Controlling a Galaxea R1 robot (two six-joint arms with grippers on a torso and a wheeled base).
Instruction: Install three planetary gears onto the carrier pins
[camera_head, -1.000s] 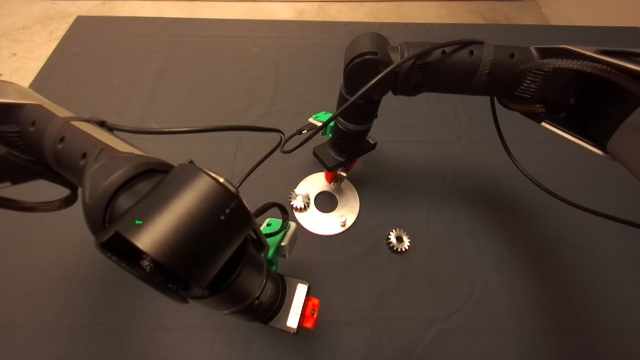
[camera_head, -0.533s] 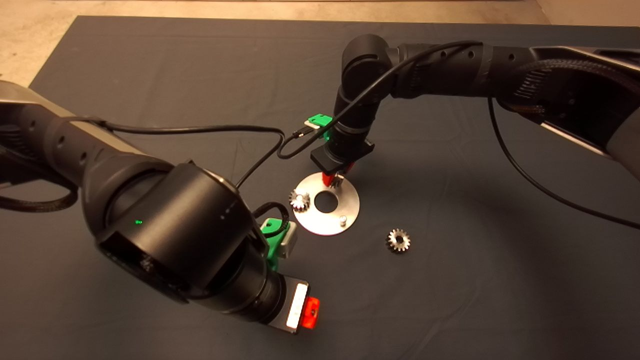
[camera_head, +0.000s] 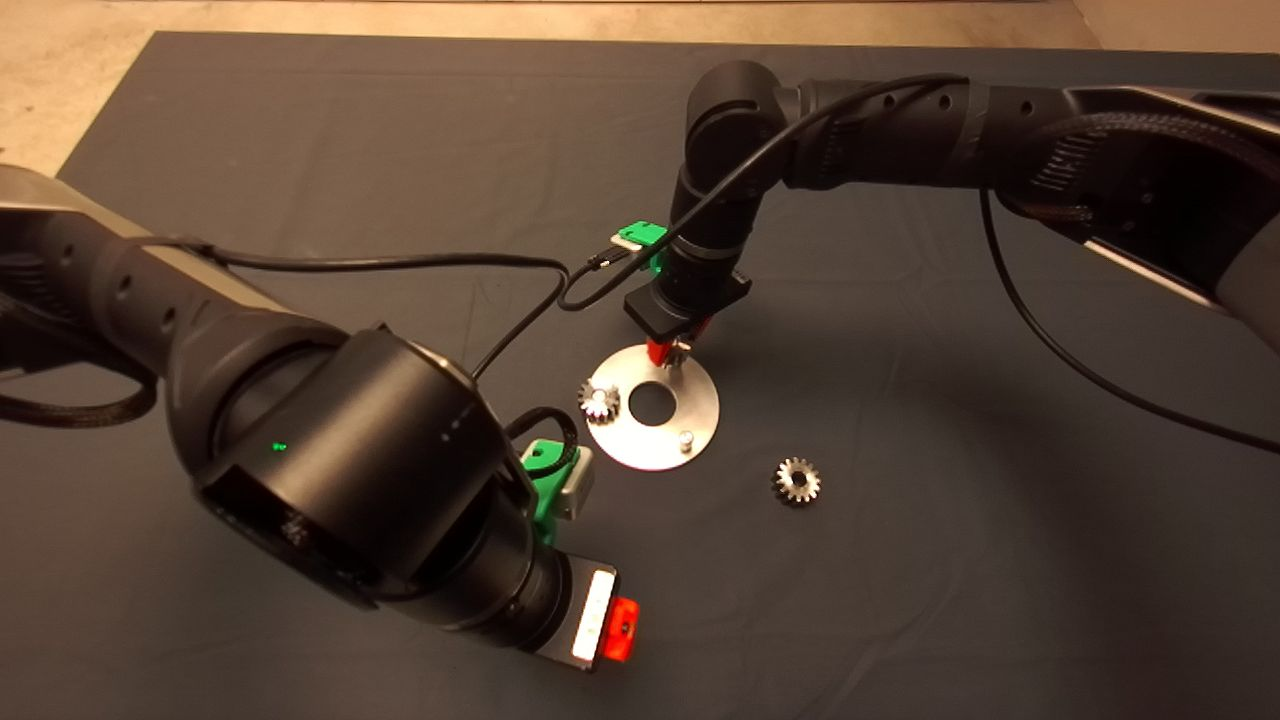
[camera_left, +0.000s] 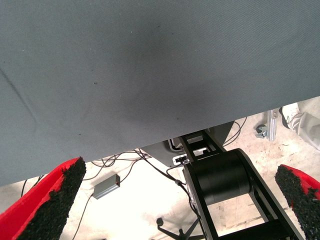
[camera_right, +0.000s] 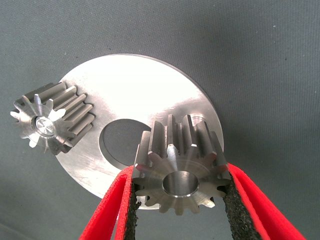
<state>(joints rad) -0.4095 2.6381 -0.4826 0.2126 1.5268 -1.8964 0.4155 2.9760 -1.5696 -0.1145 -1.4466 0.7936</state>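
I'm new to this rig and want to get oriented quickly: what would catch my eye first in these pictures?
First, the right gripper, shut on a planetary gear and holding it over the far edge of the silver plate. One gear already sits on a pin at the plate's left rim, another gear lies on the mat to its right. The left gripper waits open at the near edge.

No readable text, labels, brands, numbers or signs in any view

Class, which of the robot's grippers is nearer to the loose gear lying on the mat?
Right. The right gripper hangs over the disc's far rim, up-left of the loose gear. The left gripper sits farther away near the lower edge.
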